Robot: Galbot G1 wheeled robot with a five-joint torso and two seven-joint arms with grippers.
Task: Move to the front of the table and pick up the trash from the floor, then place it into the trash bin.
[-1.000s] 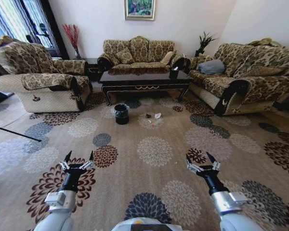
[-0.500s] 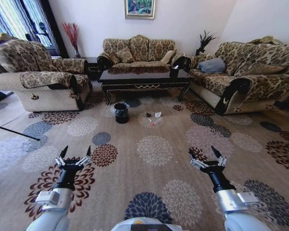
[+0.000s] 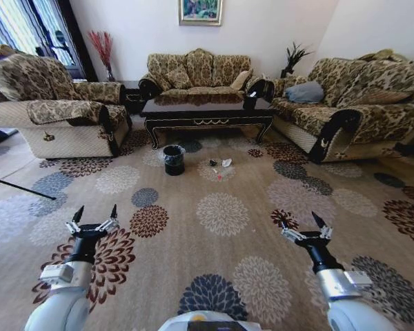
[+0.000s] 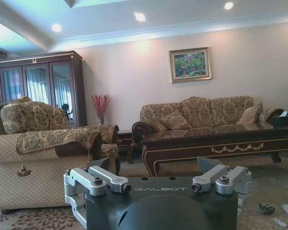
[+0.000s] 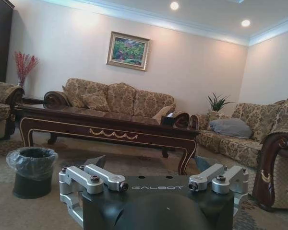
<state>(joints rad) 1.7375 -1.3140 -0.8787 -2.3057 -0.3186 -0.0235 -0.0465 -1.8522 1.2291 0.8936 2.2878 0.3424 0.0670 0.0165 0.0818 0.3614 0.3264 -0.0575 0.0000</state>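
The dark wood table [image 3: 207, 116] with gold trim stands across the room, in front of the back sofa. On the patterned carpet floor [image 3: 221, 214] before it lies the trash [image 3: 221, 165]: a white crumpled piece, a dark bit and a red bit. The black trash bin [image 3: 173, 160] with its clear liner stands just left of the scraps. My left gripper [image 3: 96, 212] and right gripper [image 3: 300, 224] are both open and empty, held low and well short of the trash. The left wrist view shows the table [image 4: 221, 141] and scraps [image 4: 266, 208]. The right wrist view shows the bin [image 5: 32, 170].
An armchair [image 3: 55, 117] flanks the table on the left and a long sofa [image 3: 352, 110] on the right. A black box [image 3: 250, 103] sits on the table's right end. A thin black rod [image 3: 21, 187] crosses the carpet at far left.
Both arms have spread apart: the left gripper moved left, the right gripper moved right. The view has shifted slightly; the room's things have not moved.
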